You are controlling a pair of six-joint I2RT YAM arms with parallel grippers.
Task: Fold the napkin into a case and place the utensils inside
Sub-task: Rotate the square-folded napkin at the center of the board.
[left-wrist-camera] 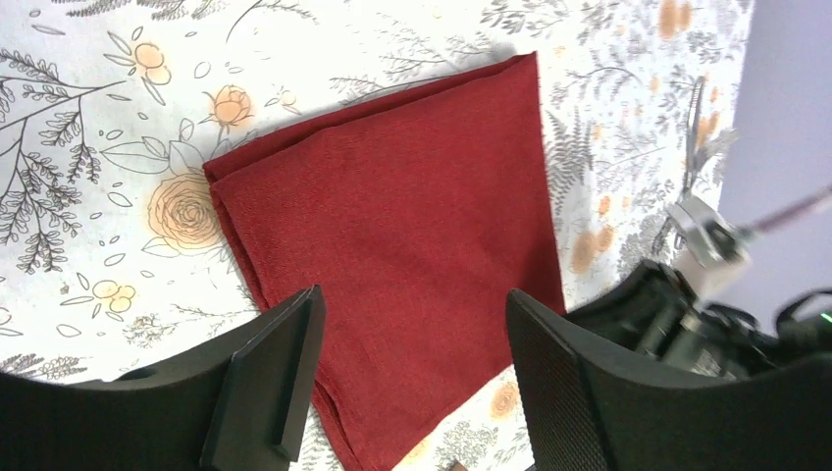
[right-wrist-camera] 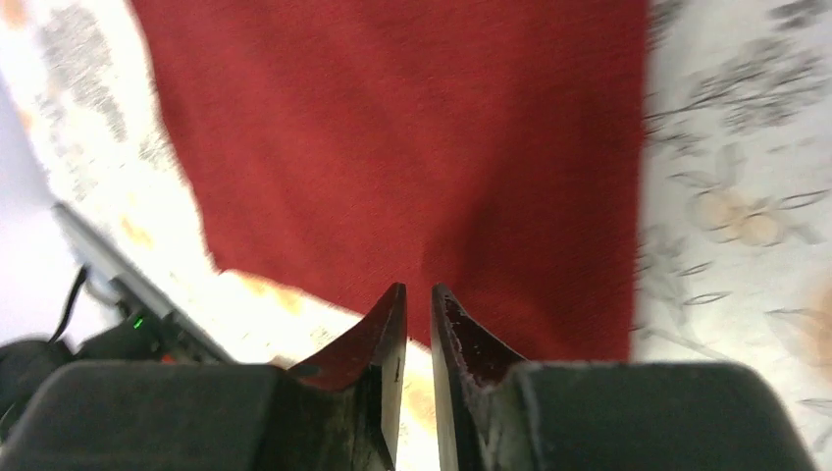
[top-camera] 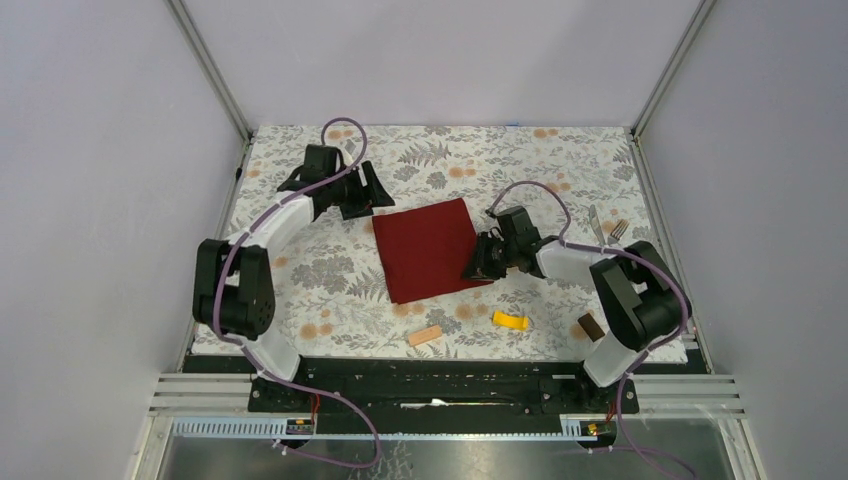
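Napkin (top-camera: 430,250): dark red cloth lying flat at the centre of the floral table (top-camera: 300,300), already folded to a near-square with layered edges showing at its left corner in the left wrist view. Its sides are tilted slightly from the frame edges.

Right end effector (top-camera: 480,262): at the napkin's right edge, near the lower right corner, touching or just above the hem. In the right wrist view its jaws are drawn in to a narrow slit, and the cloth spreads upward from the tips. No cloth is pinched between them yet.

Left end effector (top-camera: 368,203): just beside the napkin's upper left corner, jaws wide and empty. In its own wrist view the cloth lies ahead of the tips.

Utensils: knife (top-camera: 597,224) and fork (top-camera: 619,230) lie side by side at the right of the overhead frame, well apart from the napkin, beyond the right arm, with their long axes running roughly up the frame.

Judgement: the next fold turns on the right hem, which lies directly under the right end effector. That arm is also the nearer one to the utensils. The case is not yet formed.

Tan block (top-camera: 425,335), yellow block (top-camera: 511,321) and brown block (top-camera: 591,326) lie along the near edge.
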